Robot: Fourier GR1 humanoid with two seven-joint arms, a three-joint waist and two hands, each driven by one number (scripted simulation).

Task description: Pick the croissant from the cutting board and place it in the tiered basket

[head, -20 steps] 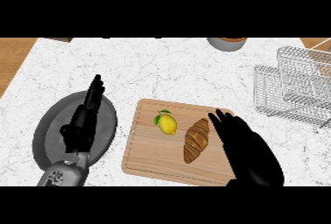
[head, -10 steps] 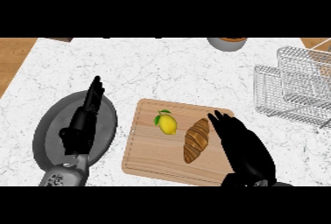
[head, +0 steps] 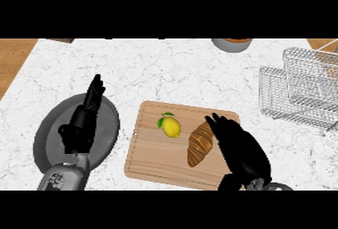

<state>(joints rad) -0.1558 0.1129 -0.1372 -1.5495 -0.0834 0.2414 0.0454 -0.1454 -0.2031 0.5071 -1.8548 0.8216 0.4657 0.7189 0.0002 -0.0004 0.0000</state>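
Kitchen: marble counter (head: 165, 76), cutting board (head: 155, 156), wire basket (head: 300, 89).

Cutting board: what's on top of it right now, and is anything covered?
On the cutting board lie a lemon and the croissant. The right robot hand hangs over the board's right part beside the croissant, covering the wood beneath; whether it touches the croissant is unclear.

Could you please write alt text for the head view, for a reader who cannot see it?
A croissant and a lemon lie on a wooden cutting board, with the open right hand just beside the croissant. The open left hand rests over a grey plate; a wire tiered basket stands at the right.
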